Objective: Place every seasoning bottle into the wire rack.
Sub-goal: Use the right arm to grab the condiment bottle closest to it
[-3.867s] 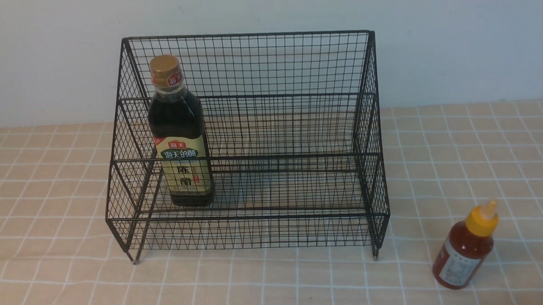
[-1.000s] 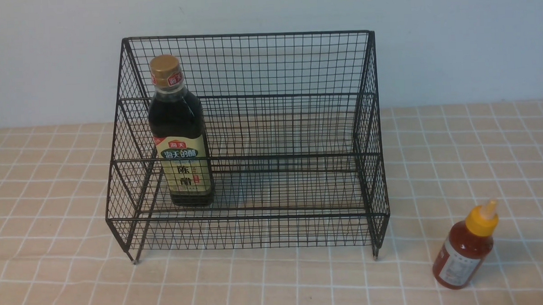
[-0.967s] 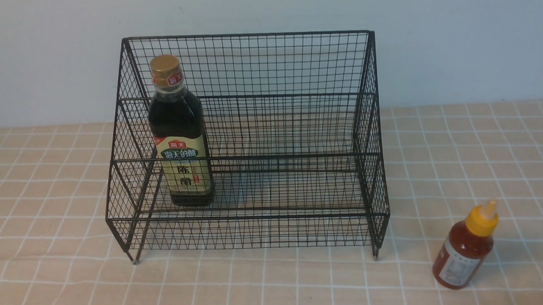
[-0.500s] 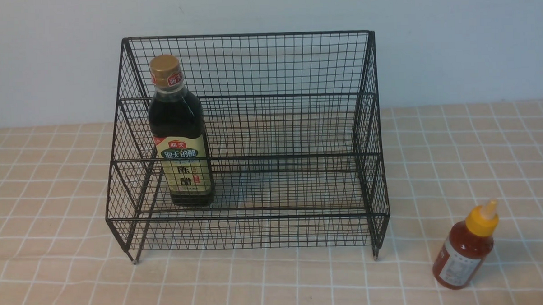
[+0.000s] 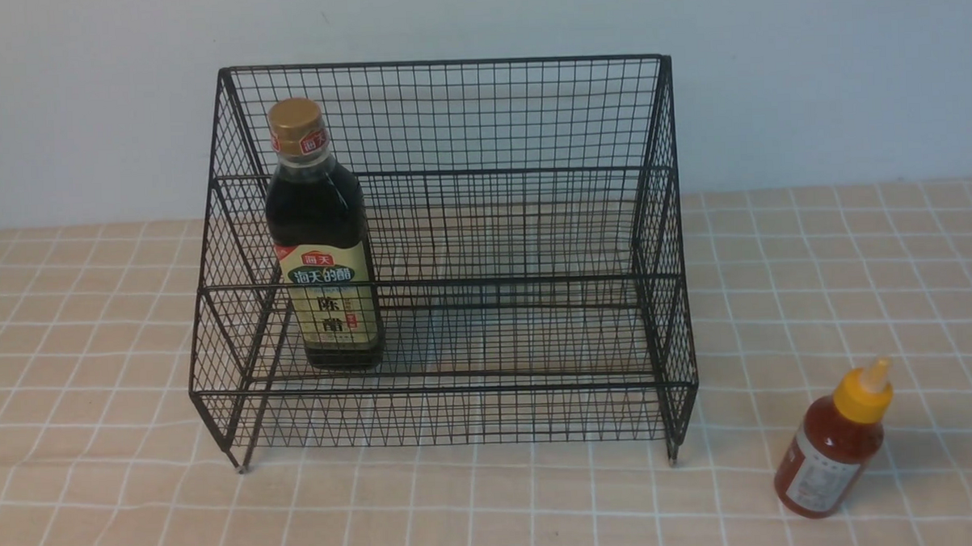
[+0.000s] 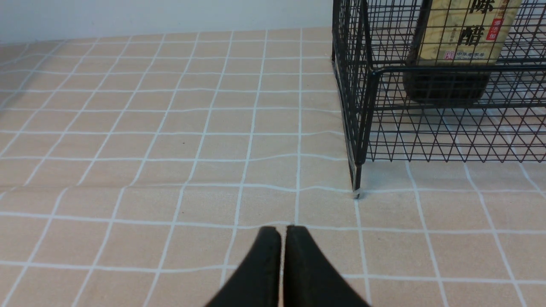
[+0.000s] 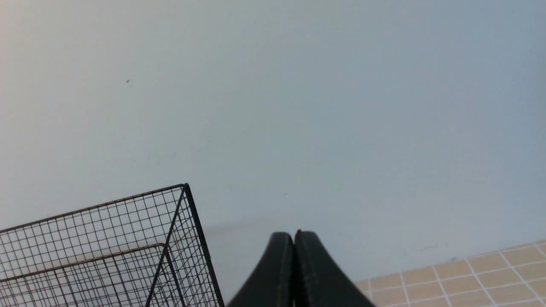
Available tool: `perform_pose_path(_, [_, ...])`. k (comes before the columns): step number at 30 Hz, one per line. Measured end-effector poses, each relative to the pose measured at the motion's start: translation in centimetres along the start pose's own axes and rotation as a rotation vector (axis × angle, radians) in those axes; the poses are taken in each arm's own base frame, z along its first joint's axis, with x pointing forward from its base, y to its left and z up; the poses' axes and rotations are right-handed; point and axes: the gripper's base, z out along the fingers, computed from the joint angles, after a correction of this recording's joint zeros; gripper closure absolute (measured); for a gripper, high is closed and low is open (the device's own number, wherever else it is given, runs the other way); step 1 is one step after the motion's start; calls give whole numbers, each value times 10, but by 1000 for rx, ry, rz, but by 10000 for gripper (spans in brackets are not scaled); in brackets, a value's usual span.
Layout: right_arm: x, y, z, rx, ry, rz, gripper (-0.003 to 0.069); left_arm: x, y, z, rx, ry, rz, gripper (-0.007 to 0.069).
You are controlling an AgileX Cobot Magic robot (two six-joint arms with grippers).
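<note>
Dark tip, probably the left gripper (image 6: 283,232), now peeks into front view; its fingers and the right gripper's (image 7: 296,236) pressed together. Sauce bottle (image 5: 830,455) remains outside the rack (image 5: 449,387).

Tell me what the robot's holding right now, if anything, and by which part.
Nothing is held: the left fingers and right fingers are both closed with nothing between them.

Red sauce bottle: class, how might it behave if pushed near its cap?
The red sauce bottle would probably tip, being narrow and standing upright. Once down, its rounded sides would likely let it roll. Its smooth, shiny surface may feel slippery.
</note>
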Motion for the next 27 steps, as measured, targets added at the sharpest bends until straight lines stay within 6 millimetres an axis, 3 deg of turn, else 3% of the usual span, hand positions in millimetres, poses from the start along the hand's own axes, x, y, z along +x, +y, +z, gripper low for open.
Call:
perform_pose_path(7, [-2, 0, 0, -3, -19, 4, 673, 0, 0, 0, 0, 1, 1, 627])
perform_pose_path(15, [-20, 8, 5, -45, -80, -16, 655, 0, 0, 0, 0, 2, 1, 627])
perform_pose_path(20, [-30, 18, 36, -78, 81, -13, 566, 0, 0, 0, -1, 3, 1, 627])
perform_pose_path(27, [-14, 34, 77, -232, 271, -96, 456, 0, 0, 0, -1, 5, 1, 627])
